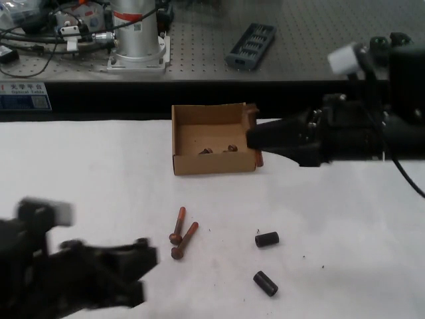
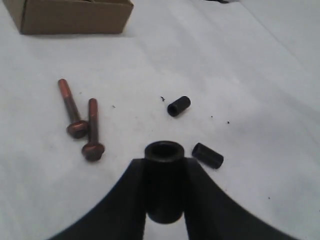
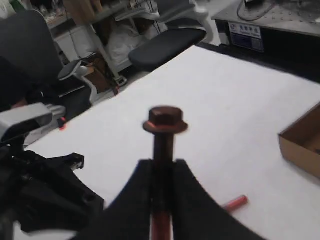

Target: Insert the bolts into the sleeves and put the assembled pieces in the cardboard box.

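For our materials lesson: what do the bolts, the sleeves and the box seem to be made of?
Bolts: probably metal, coppery-red coating, hex flanged heads. Sleeves: matte black tubes, metal or plastic, unclear. Box: brown cardboard, dull, folded flaps.

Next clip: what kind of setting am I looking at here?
Probably a robotics lab: a perforated metal table with cabled equipment stands behind the white bench, and office chairs sit nearby.

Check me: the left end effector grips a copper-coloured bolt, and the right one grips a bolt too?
No: the left wrist view shows the left end effector gripping a black sleeve, not a bolt. The right end effector does grip a bolt.
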{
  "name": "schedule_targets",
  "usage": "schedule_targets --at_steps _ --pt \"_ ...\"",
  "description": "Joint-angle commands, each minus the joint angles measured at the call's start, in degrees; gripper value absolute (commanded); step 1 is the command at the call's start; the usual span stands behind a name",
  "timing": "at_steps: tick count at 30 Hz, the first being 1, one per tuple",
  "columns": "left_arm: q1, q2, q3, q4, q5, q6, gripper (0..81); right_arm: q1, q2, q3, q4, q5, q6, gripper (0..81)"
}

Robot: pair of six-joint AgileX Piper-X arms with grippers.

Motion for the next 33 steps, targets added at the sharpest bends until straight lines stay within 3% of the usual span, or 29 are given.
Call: schedule_targets --at_steps 1,5,8,15,24,33 --pt "-3.0 5.8 -4.4 -4.5 0.9 3.4 0.6 -0.3 -1.4 4.9 -14.0 -1.1 9.4 4.3" --pt "-7.3 12.7 -8.7 -9.4 -0.7 3.3 0.6 -0.3 -1.4 12.7 -33.2 0.8 19.3 4.3" --pt "-9.3 15.6 -9.2 -14.9 -3.3 3.1 0.6 -0.3 -1.4 17.3 -39.6 2.8 22.5 4.3" --pt "-11.0 17.4 -9.2 -16.4 -3.5 4.3 0.6 -0.3 1.0 20.8 -40.7 4.1 20.9 4.3" --pt "-12.8 17.4 -9.2 -15.8 2.6 11.5 0.6 -0.3 11.1 20.9 -56.4 2.6 27.9 4.3" --pt "-12.8 19.0 -9.2 -15.9 8.0 13.2 0.6 2.3 12.9 21.2 -57.4 -0.3 28.3 4.3"
